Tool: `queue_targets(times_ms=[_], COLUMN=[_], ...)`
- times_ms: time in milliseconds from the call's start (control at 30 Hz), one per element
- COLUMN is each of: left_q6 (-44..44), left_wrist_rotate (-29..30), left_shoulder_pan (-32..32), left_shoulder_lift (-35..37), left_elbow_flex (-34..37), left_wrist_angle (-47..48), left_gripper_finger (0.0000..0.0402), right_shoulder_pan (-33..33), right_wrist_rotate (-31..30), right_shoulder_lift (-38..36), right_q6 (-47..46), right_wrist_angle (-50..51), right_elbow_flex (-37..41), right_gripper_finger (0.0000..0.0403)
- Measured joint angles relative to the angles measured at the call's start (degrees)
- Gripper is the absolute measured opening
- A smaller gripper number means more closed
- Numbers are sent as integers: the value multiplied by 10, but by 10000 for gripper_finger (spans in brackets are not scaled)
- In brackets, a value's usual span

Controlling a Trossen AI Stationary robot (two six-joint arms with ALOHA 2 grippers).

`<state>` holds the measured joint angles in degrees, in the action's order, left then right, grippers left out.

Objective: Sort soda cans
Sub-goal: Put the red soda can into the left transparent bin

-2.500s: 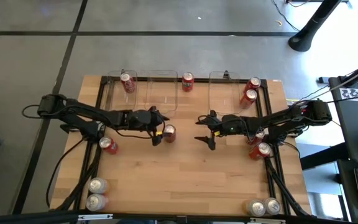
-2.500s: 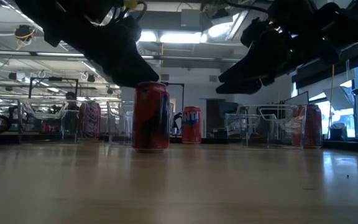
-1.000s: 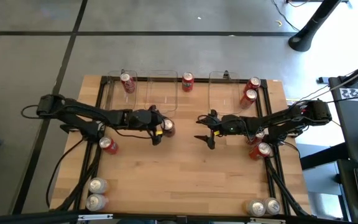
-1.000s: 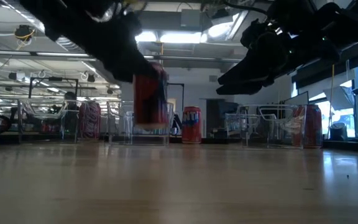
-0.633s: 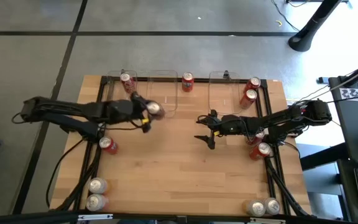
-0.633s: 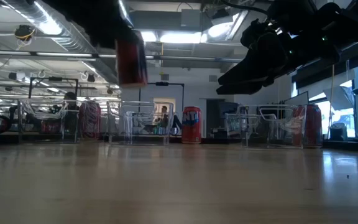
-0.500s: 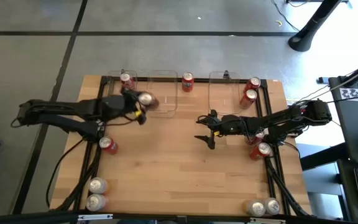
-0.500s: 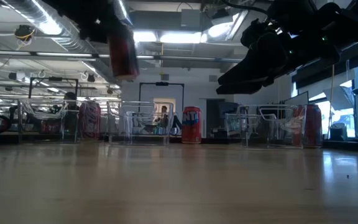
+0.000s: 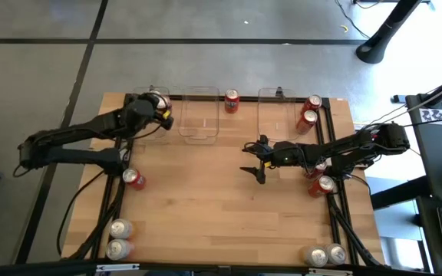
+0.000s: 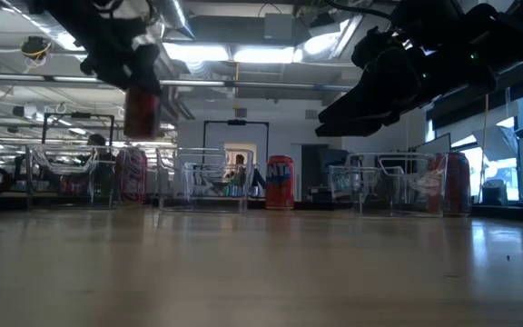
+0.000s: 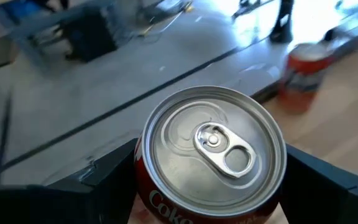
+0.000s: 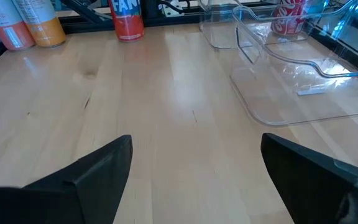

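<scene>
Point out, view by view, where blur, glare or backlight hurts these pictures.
Low view: bright ceiling lights leave both arms as silhouettes, and the raised can looks dark. Left wrist view: the held can's top is sharp, the background smeared and washed out. Right wrist view: glare on the clear bin.

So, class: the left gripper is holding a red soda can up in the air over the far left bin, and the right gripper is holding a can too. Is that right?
Not quite. The right gripper is open and holds nothing, as the right wrist view shows: only bare table lies between its fingers. The left gripper does hold a red soda can in the air over the far left bin.
</scene>
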<state>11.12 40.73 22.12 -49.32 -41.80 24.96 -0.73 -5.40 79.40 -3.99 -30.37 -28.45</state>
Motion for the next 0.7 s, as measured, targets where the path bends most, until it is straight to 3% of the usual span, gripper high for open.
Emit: queue_targets(times_ms=[300,700], left_q6=[52,94], left_wrist_rotate=[-1,-17], left_shoulder_pan=[54,99], left_shoulder_lift=[-40,-42], left_elbow_flex=[2,105], left_wrist_angle=[46,-52], left_gripper_finger=[299,299], right_shoulder_pan=[0,0], right_wrist_rotate=[-6,-6], right_shoulder_lift=[0,0], right_q6=[13,15], right_wrist_angle=[0,0], right_elbow_flex=[0,0], right_gripper_finger=[356,356])
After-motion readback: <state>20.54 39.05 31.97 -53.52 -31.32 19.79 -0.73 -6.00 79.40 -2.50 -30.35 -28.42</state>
